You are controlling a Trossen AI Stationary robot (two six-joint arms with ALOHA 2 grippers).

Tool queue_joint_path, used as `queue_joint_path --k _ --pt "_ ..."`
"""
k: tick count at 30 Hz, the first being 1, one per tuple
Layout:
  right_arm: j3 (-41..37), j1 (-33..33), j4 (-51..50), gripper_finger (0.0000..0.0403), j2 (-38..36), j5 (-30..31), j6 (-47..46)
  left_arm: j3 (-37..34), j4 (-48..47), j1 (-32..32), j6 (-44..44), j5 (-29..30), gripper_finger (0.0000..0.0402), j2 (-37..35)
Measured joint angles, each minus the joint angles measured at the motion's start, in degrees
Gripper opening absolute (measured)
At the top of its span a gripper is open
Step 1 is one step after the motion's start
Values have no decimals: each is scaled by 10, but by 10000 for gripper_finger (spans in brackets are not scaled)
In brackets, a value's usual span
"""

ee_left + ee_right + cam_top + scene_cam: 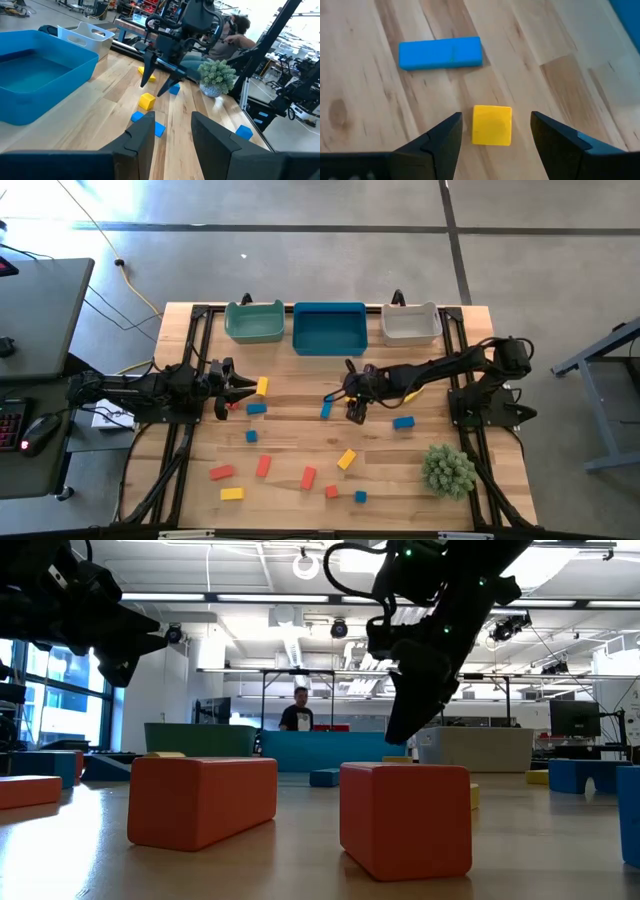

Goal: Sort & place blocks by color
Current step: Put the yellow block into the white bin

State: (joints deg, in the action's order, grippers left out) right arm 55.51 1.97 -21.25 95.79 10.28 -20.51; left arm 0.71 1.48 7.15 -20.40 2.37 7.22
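1. High view: the right gripper (357, 406) hung at the frame's centre, below the blue bin (329, 328), beside a blue bar (326, 409). The left gripper (228, 390) waited at centre-left, clearly farther from that spot.
2. Low view: the right gripper showed upper centre, above the table; red blocks (404, 818) filled the foreground.
3. Left wrist view: the left fingers (141, 141) stood parted, holding nothing; a yellow cube (147, 101) lay beyond them, under the right gripper.
4. Right wrist view: the right fingers (440, 141) were spread and empty, the yellow cube (491, 125) between them, nearly centred. The blue bar (440, 52) lay farther off, its long axis crosswise.
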Motion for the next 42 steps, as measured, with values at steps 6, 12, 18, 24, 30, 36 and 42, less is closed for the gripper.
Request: queue_joint_path --k 6,12,18,24,30,36,42 --pt "0 -1 1 224 2 4 2 0 -1 0 0 0 117 0" --pt "-1 -1 1 224 34 3 -2 0 -4 0 0 0 117 0" --pt "-1 -1 7 224 57 5 -26 0 -4 0 0 0 117 0" --pt "-1 -1 10 213 67 5 -42 0 -4 0 0 0 117 0" --pt "-1 -1 10 126 67 -4 -52 0 -4 0 -45 0 117 0" --pt "-1 -1 11 106 66 -15 -65 0 -4 0 -59 0 117 0" --pt "19 0 2 106 67 -25 -70 0 -4 0 -60 0 117 0"
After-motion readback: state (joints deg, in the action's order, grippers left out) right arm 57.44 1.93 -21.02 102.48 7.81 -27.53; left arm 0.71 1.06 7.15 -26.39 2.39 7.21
